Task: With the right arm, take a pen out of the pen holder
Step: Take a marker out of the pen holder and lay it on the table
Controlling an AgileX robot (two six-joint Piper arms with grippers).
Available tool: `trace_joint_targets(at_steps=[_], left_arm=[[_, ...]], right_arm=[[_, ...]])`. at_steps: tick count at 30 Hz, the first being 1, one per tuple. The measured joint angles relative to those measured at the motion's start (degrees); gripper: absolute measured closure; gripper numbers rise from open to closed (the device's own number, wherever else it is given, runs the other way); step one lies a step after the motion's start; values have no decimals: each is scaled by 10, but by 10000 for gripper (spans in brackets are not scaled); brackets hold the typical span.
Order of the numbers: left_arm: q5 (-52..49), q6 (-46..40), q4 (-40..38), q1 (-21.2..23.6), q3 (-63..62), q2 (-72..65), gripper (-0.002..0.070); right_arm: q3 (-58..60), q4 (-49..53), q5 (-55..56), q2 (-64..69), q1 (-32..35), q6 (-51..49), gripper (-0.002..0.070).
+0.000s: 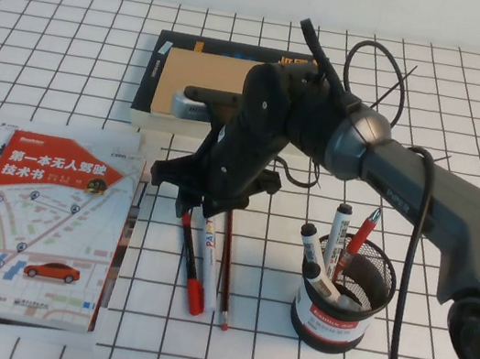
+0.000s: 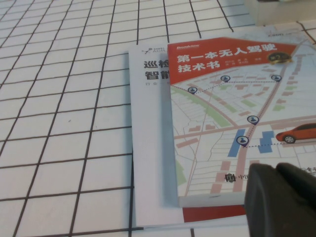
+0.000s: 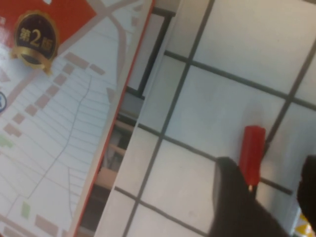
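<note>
Red pen (image 1: 191,269) (white table (image 1: 60,41), black grid)

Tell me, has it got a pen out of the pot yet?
Looks mostly done: the red pen lies on the table beneath the open right hand, outside the pen holder. Nothing is held. Remaining: lifting the arm away. The left hand hangs shut in front of the book.

Your right gripper (image 1: 203,206) hung above three loose pens (image 1: 205,271) on the table (image 1: 60,36), left-hand books (image 1: 36,227) to one side, pen holder (image 1: 336,322) right. Rear books (image 1: 193,78) lay behind. Your left gripper (image 2: 279,197) hung short of the left-hand books.
</note>
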State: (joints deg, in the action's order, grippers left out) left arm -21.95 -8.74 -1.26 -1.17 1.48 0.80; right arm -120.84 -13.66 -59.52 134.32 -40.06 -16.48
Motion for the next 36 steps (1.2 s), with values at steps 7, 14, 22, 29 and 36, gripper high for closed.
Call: trace_joint_targets(at_steps=[7, 14, 22, 29, 36], left_arm=[[0, 0, 0, 0, 0, 0, 679], [0, 0, 0, 0, 0, 0, 679], [0, 0, 0, 0, 0, 0, 679], [0, 0, 0, 0, 0, 0, 679], [0, 0, 0, 0, 0, 0, 679]], right_arm=[[0, 52, 5, -78, -2, 0, 403], [75, 108, 9, -244, -15, 14, 514], [350, 128, 74, -468, -15, 15, 676], [538, 137, 89, -645, -15, 15, 689], [667, 133, 87, -787, -15, 15, 690]])
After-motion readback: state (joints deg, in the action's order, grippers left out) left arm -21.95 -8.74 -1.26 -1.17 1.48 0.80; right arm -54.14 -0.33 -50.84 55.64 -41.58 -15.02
